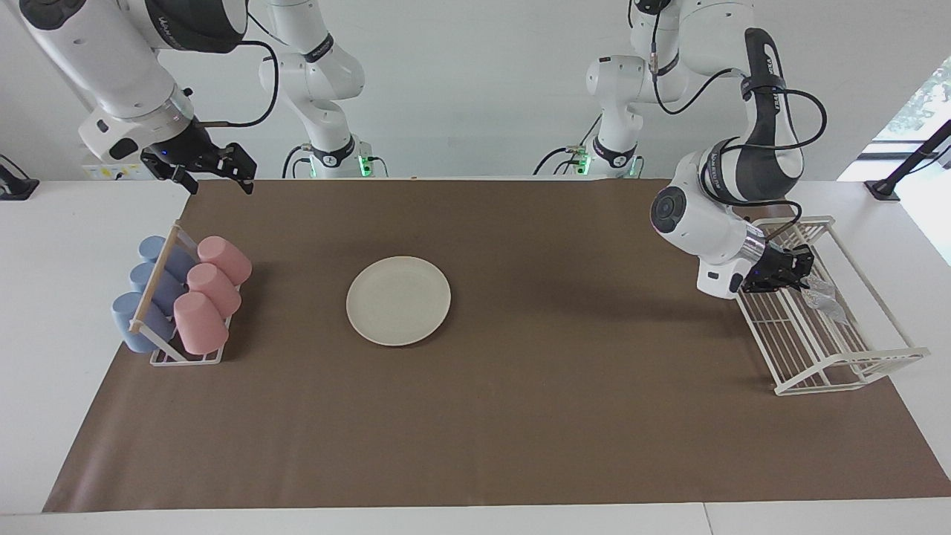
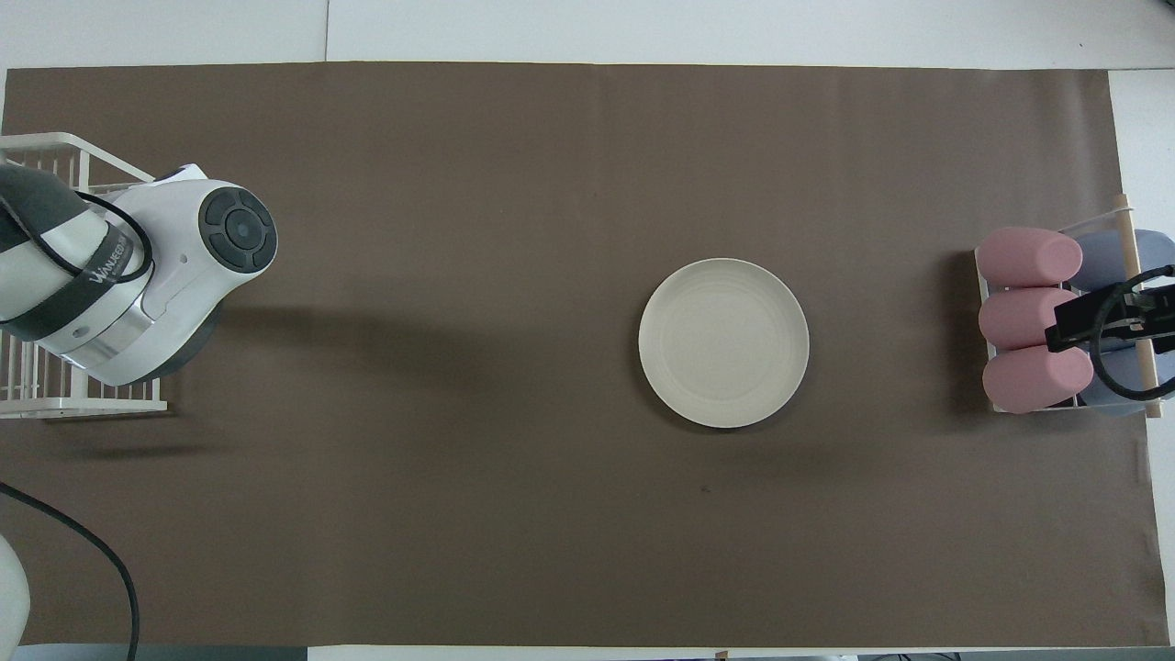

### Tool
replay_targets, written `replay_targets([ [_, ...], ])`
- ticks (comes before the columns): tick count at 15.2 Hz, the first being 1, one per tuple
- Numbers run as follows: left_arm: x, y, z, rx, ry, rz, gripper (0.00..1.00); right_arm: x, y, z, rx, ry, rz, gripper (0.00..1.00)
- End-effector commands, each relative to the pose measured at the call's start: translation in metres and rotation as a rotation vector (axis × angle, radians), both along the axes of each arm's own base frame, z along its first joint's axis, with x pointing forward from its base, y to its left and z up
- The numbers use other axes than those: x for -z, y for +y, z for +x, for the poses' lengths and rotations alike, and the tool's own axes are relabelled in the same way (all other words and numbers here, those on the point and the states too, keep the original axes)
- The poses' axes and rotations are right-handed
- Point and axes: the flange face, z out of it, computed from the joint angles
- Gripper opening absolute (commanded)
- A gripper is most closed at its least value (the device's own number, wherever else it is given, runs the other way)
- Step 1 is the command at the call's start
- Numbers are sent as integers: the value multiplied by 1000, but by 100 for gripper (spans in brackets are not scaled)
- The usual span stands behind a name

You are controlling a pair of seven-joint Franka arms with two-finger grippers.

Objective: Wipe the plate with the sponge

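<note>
Facing view: the left gripper (image 1: 801, 273) reaches into the wire rack (image 1: 832, 371) at the sponge (image 1: 821, 297), finger state unclear; it should pinch squarely, avoiding wires, while the right gripper (image 1: 215, 174) waits with fingers spread, empty.

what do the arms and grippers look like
Both arms are glossy white Frankas with rounded segments and dark grey-black bands at the joints; one band carries white lettering. Loose black cables loop along each arm. The left arm's wrist has a round dark cap. The left gripper and right gripper are black, with two short fingers. Green lights glow at the bases.
</note>
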Motion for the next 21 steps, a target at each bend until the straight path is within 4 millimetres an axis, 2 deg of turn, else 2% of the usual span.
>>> replay_targets([
  [1,3,3,-2,9,-13,-12,100,2,-1,-8,19,-22,-5,100],
  [6,3,0,-2,0,-17,-34,100,-1,-5,-7,27,-24,-6,100],
  [9,-7,-5,0,-36,-37,-119,100,-1,-16,-8,48,-24,-7,100],
  [16,-84,-27,19,-206,-142,-526,100,-2,-14,-9,45,-25,-7,100],
  [19,-122,-14,17,-306,-186,-739,100,-2,-8,-9,33,-24,-7,100],
  [21,-150,-5,5,-348,-210,-840,100,-1,-9,-9,34,-22,-8,100],
])
